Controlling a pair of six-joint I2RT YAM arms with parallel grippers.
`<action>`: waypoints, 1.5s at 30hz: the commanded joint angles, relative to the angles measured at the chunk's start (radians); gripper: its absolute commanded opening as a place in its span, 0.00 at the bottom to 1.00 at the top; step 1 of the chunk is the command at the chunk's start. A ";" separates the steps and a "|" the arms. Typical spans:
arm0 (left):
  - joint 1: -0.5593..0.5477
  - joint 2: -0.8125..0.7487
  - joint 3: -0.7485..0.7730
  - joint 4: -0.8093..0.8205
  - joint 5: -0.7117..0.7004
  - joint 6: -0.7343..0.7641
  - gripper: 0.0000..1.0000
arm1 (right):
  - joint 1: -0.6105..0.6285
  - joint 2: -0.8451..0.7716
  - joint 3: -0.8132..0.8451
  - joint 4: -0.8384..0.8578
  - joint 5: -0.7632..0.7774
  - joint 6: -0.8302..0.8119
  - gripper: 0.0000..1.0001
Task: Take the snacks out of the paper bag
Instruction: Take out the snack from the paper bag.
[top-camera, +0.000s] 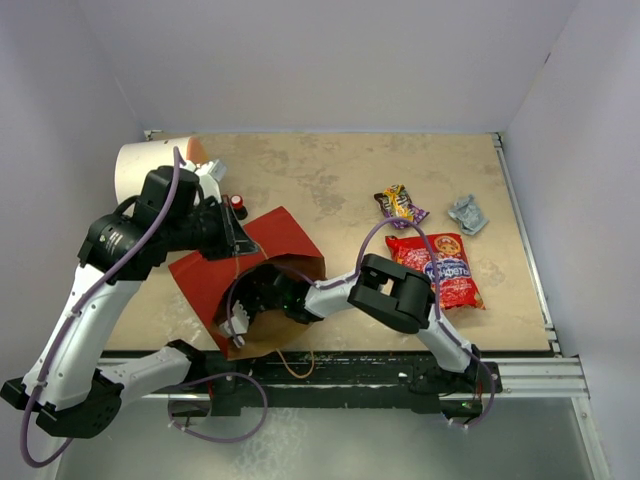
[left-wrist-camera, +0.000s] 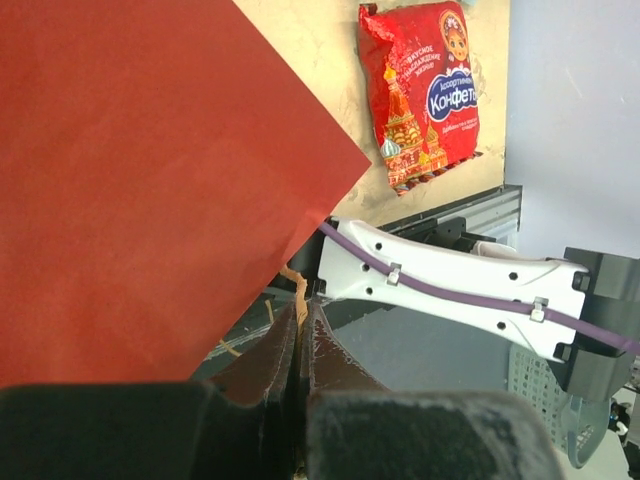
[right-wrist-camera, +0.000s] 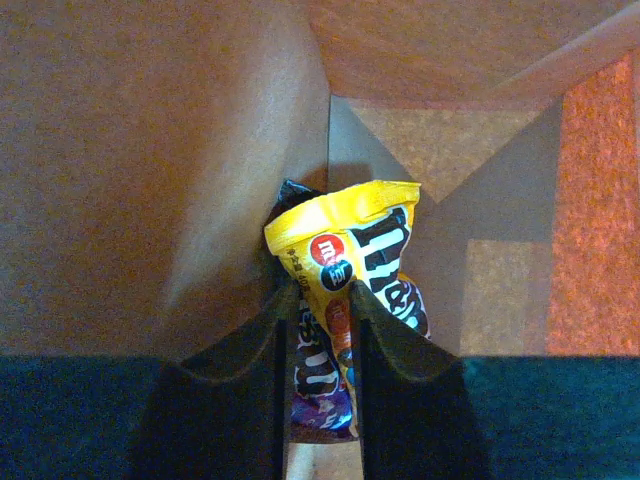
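The left hand (left-wrist-camera: 300, 322) is clenched on the string handle of the red paper bag (top-camera: 275, 238) at the worktop's (top-camera: 330, 180) near left. Inside the bag, the right hand (right-wrist-camera: 320, 300) is closing on a yellow candy packet (right-wrist-camera: 345, 235). Further right, out on the worktop, lie a dark candy packet (top-camera: 400, 205), the large red packet (top-camera: 442, 270) and a silvery wrapper (top-camera: 468, 213).
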 joint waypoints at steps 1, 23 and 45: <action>0.009 -0.041 -0.027 0.021 -0.009 -0.042 0.00 | -0.015 -0.034 0.025 0.090 -0.032 0.062 0.26; 0.009 -0.041 -0.020 0.025 -0.050 -0.037 0.00 | -0.018 -0.216 -0.187 0.207 -0.138 0.353 0.25; 0.009 0.003 -0.002 0.035 0.023 -0.015 0.00 | -0.038 0.029 0.176 -0.142 -0.083 0.151 0.76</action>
